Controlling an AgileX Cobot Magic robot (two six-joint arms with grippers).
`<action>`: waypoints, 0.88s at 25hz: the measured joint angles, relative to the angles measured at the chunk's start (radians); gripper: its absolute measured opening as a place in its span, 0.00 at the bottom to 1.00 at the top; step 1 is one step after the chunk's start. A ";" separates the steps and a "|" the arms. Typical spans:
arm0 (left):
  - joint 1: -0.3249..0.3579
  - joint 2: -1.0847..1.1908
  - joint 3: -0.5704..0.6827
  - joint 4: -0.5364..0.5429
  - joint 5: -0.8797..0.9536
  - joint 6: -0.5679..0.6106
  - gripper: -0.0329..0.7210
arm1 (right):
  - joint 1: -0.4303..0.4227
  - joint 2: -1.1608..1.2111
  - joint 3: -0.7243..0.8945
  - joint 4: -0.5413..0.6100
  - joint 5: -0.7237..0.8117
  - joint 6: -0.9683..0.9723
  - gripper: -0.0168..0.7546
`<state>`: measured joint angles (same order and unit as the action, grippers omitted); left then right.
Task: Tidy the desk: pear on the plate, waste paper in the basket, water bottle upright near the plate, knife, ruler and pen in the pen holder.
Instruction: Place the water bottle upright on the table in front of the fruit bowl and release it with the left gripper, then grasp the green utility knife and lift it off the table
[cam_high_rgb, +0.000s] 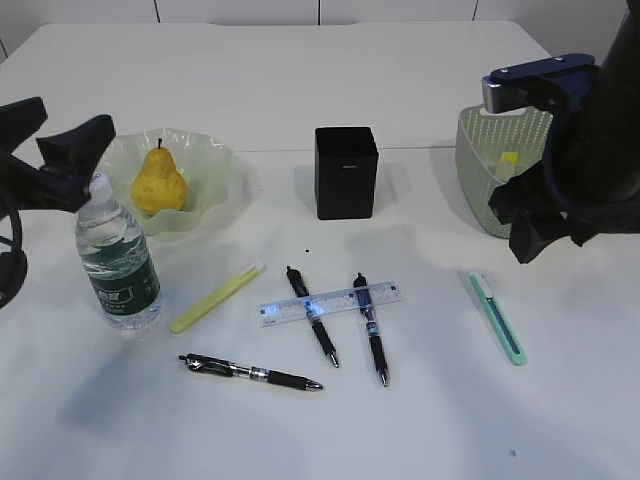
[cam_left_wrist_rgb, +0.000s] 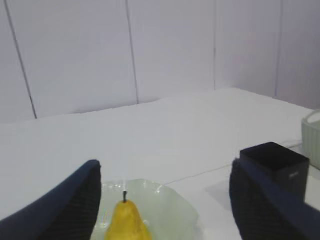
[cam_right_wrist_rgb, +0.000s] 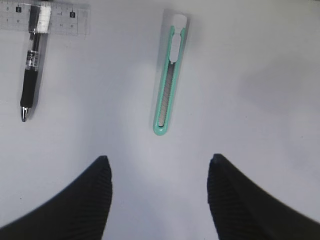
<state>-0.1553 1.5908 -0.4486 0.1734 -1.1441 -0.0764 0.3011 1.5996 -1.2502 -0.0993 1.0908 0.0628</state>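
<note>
The yellow pear (cam_high_rgb: 158, 180) lies on the pale green plate (cam_high_rgb: 215, 160). The water bottle (cam_high_rgb: 118, 262) stands upright in front of the plate. My left gripper (cam_high_rgb: 68, 130) is open and empty just above the bottle's cap; in its wrist view (cam_left_wrist_rgb: 165, 165) it frames the pear (cam_left_wrist_rgb: 129, 222). The black pen holder (cam_high_rgb: 346, 172) stands mid-desk. The ruler (cam_high_rgb: 332, 302) lies across two pens (cam_high_rgb: 312, 315). A teal knife (cam_high_rgb: 498, 317) lies at the right. My right gripper (cam_high_rgb: 512, 225) is open and empty above it (cam_right_wrist_rgb: 159, 159). A yellow paper scrap (cam_high_rgb: 510, 158) shows in the basket (cam_high_rgb: 478, 165).
A third pen (cam_high_rgb: 250, 372) lies near the front. A yellow-green knife (cam_high_rgb: 215, 298) lies beside the bottle. The right wrist view shows the teal knife (cam_right_wrist_rgb: 170, 75), a pen (cam_right_wrist_rgb: 32, 65) and the ruler's end (cam_right_wrist_rgb: 60, 17).
</note>
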 joint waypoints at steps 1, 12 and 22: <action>0.015 -0.005 0.000 -0.016 0.005 -0.014 0.80 | 0.000 0.000 0.000 0.000 0.000 0.000 0.60; 0.150 -0.101 0.002 -0.077 0.342 -0.040 0.80 | 0.000 0.000 0.000 0.000 0.008 0.000 0.61; 0.150 -0.220 0.006 -0.165 0.746 -0.130 0.80 | 0.000 0.000 0.000 0.000 0.023 0.000 0.61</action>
<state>-0.0051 1.3711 -0.4426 0.0082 -0.3982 -0.2065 0.3011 1.5996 -1.2502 -0.0993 1.1136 0.0628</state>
